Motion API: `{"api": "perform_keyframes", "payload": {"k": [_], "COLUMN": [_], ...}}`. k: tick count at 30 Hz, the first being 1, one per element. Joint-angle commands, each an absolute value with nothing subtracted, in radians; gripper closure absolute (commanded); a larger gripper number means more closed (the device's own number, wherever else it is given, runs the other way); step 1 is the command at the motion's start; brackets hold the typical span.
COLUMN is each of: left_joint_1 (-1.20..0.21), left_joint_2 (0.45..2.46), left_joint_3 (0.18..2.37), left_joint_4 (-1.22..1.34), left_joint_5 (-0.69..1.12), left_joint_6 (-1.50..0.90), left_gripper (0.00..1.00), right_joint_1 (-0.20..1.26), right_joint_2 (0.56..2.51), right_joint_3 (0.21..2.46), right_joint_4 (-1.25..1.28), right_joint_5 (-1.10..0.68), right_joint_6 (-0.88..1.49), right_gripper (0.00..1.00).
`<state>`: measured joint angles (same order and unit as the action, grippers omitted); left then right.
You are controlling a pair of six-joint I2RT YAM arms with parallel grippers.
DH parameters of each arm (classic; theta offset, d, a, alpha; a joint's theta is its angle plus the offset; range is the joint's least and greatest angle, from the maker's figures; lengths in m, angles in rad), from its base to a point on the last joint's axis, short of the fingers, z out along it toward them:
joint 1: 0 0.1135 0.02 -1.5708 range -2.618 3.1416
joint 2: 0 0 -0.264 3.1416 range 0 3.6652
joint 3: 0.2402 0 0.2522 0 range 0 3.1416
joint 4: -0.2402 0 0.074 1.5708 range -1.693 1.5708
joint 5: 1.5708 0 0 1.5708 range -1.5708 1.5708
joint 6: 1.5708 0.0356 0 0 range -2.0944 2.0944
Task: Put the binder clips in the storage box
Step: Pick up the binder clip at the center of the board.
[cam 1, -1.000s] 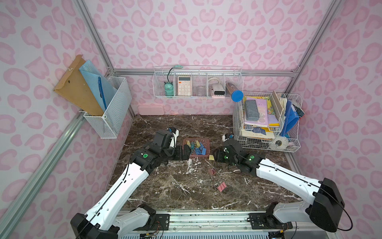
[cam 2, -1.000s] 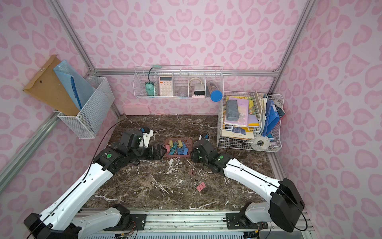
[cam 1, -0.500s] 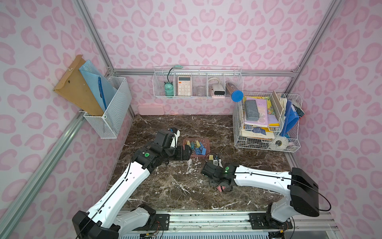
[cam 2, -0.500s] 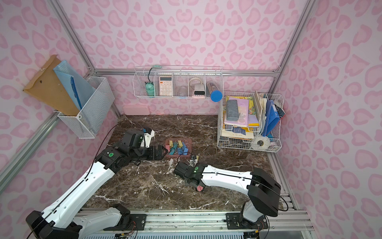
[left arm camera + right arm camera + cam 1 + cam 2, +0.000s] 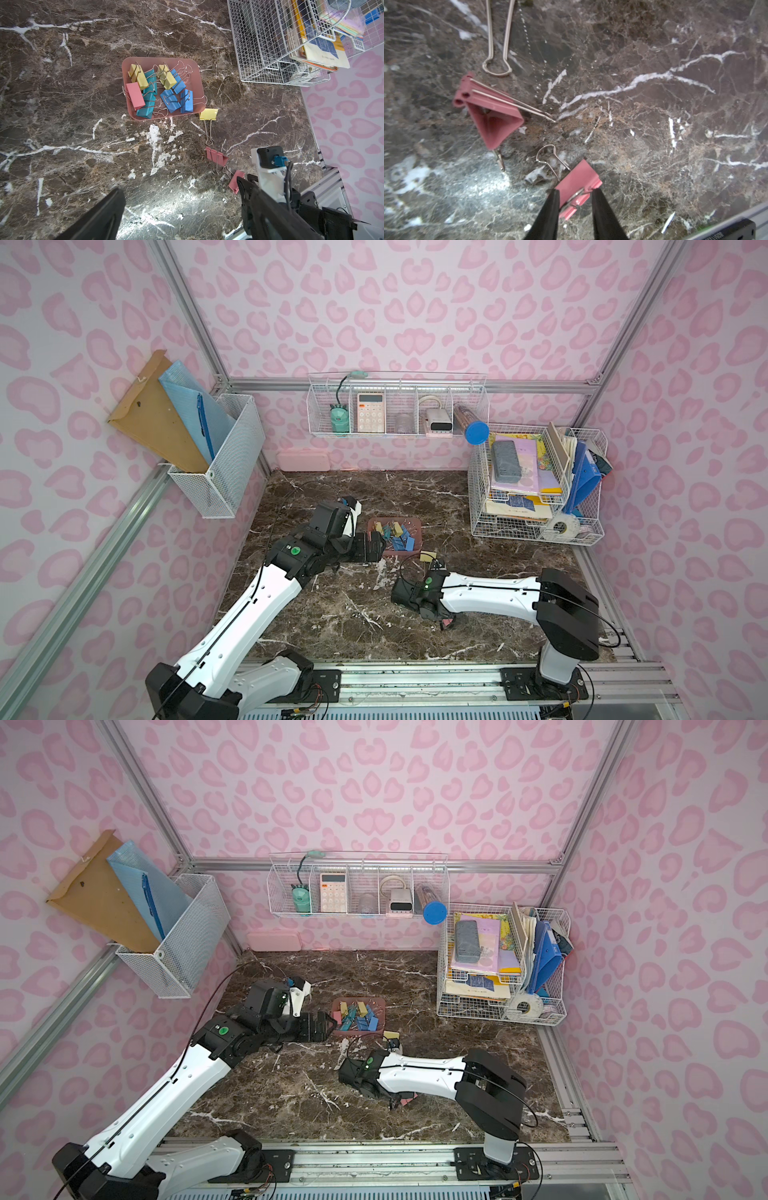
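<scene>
The dusty-pink storage box sits mid-table and holds several blue, teal, yellow and pink binder clips. A yellow clip lies just outside the box's near corner. Nearer the front lie two pink clips: one stands free, and my right gripper has come down over the other pink clip, with a finger on each side of it, still closing. My left gripper hovers wide open and empty at the box's left side.
A white wire basket full of papers stands at the right back. A wall basket holds a calculator and small items. A pale pink closed case lies against the back wall. A mesh file basket hangs at the left.
My right arm swung from beside the box toward the table's front and dropped onto the pink clip, its jaws narrowing around it. The left arm stayed where it was.
</scene>
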<state>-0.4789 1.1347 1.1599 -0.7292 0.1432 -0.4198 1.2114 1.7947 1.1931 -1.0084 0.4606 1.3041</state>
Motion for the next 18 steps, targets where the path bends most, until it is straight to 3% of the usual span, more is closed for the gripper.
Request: {"api": "perform_keyframes", "payload": {"k": [1, 12, 18], "left_joint_1": [-0.479, -0.479, -0.479], "left_joint_2": [1.14, 1.124, 1.13], "left_joint_3": [1.167, 1.157, 1.163], "left_joint_4": [-0.718, -0.721, -0.72], "left_joint_5": [0.152, 0.145, 0.15], "left_joint_6": [-0.423, -0.426, -0.426], "left_gripper": [0.01, 0.01, 0.01], "right_joint_1": [1.216, 1.216, 1.189], "right_joint_2": [1.81, 1.783, 1.671], "right_joint_3": [1.207, 1.184, 1.222], "right_joint_4": [-1.053, -1.043, -1.118], "right_joint_5": [0.484, 0.533, 0.644], "right_joint_6": [1.333, 1.347, 1.34], "right_gripper": [0.79, 1.0, 1.0]}}
